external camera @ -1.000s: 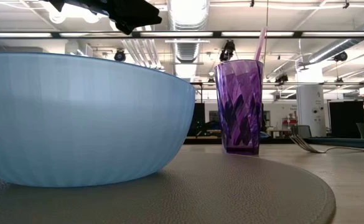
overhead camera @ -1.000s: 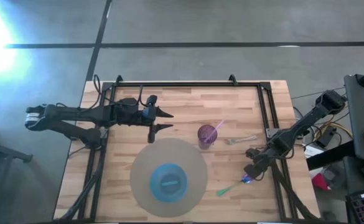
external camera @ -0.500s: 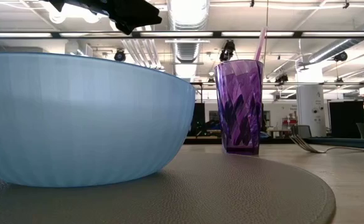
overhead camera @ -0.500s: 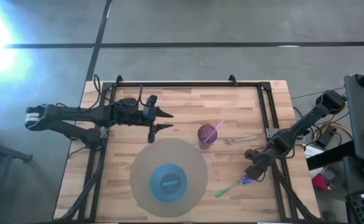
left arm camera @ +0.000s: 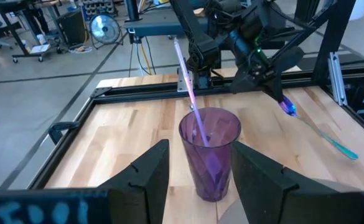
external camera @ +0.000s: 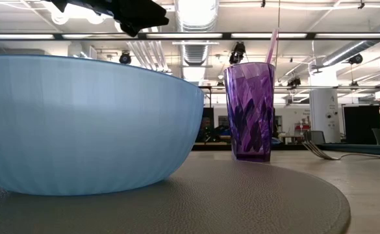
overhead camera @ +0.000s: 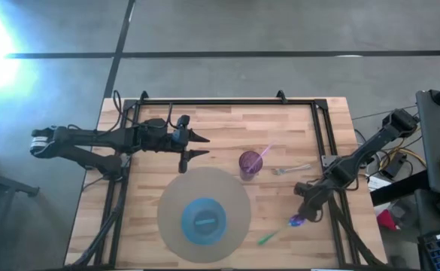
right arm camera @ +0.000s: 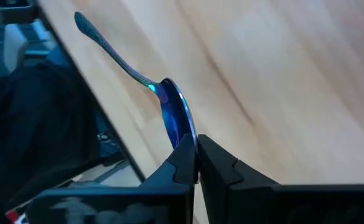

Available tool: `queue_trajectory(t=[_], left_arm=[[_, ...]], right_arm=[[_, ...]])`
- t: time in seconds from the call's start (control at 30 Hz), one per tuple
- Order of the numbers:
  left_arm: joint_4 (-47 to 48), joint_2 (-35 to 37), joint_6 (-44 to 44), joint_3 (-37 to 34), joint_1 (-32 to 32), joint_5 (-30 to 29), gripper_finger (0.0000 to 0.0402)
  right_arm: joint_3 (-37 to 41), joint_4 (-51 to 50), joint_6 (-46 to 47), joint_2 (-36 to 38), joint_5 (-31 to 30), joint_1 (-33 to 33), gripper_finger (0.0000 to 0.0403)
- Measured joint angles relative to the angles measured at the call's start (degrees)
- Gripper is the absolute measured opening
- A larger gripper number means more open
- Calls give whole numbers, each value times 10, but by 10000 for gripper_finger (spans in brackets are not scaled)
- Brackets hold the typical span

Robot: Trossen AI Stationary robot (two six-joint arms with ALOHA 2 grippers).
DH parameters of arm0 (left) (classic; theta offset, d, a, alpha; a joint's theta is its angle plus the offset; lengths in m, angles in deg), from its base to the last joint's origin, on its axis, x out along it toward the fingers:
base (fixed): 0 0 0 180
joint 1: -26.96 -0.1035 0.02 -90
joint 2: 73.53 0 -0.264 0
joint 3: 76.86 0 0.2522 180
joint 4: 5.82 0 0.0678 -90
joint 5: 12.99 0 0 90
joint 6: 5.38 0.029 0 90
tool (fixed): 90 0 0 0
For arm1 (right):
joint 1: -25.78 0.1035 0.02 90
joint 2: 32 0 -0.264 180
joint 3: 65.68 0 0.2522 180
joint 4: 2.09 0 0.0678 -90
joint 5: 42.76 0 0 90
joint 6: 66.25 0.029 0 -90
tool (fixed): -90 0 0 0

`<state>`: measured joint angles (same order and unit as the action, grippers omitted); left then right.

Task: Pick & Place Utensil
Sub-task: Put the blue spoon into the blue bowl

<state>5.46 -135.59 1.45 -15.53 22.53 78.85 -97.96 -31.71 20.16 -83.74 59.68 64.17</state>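
Iridescent metal spoon (right arm camera: pixel 169 115), pinched by its bowl edge between my right gripper (right arm camera: pixel 194 163) fingers, its handle trailing out beyond. It looks light, stiff and slick; a grip nearer the neck would swing less. Farther off, my left gripper (overhead camera: pixel 197 145) waits spread.

Your left arm (overhead camera: pixel 99 140): dark, slender jointed links; black cables looped along it; a small blue mark near the wrist; left gripper (overhead camera: pixel 201 146): two black, wedge-shaped fingers (left arm camera: pixel 145 176), matte and angular. Your right arm (overhead camera: pixel 362 154): same dark links, a blocky black base joint; right gripper (right arm camera: pixel 196 163): black, chunky, faceted fingers; a small green light near its wrist.
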Motion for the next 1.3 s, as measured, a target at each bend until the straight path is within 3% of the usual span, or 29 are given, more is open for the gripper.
queue_trajectory(t=[0.33, 0.5, 0.87, 1.3], left_arm=[[0, 0, -25, 0, 0, 0, 165], [0, 0, -28, 0, 0, 0, 165], [0, 0, -30, 0, 0, 18, 165], [0, 0, -30, 0, 0, 18, 165]], right_arm=[[-48, 2, -76, 3, -11, 0, 8], [-81, 3, -149, 3, -53, 0, 8], [-142, 3, -325, 3, -185, 0, 8], [-162, 62, -449, 4, -379, -1, 8]])
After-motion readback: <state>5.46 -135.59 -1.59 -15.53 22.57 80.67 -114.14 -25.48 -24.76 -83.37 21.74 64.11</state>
